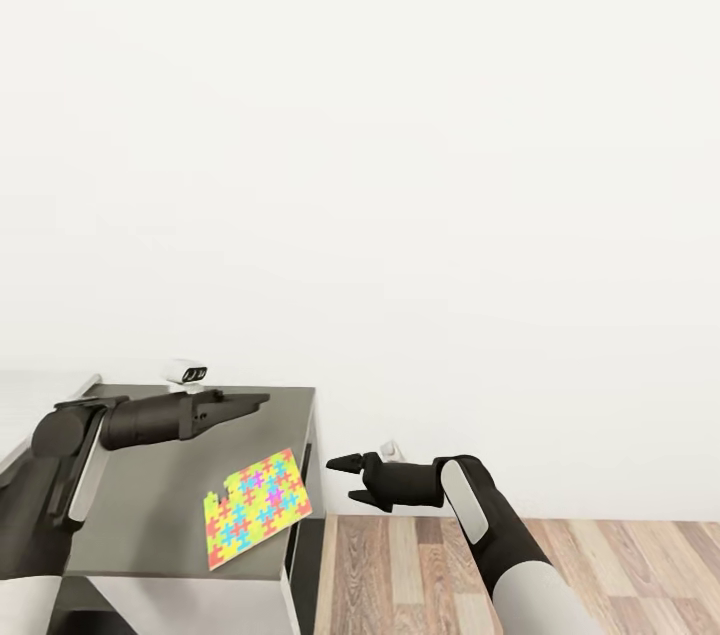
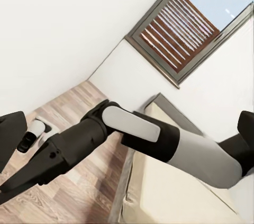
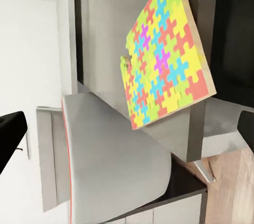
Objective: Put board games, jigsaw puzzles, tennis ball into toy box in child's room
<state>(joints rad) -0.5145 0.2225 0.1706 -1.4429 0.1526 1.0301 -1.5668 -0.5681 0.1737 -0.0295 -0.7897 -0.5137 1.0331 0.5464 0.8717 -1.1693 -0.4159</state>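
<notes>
One jigsaw puzzle (image 1: pixel 257 507) lies flat at the table's (image 1: pixel 140 525) near right corner, one corner overhanging the edge. The left gripper (image 1: pixel 245 404) hovers over the tabletop, jaws apart. The right gripper (image 1: pixel 345 479) hangs just right of the table, above the wood floor (image 1: pixel 420 575), jaws apart, empty.

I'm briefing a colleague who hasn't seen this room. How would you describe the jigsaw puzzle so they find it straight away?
Start at the grey-topped table against the white wall, at the head view's lower left. Near its right-hand edge, one corner poking just past it, lies a thin flat multicoloured jigsaw puzzle square. It is the one brightly coloured thing there: interlocking yellow, pink, green and blue pieces, with a notch missing from one side.
</notes>
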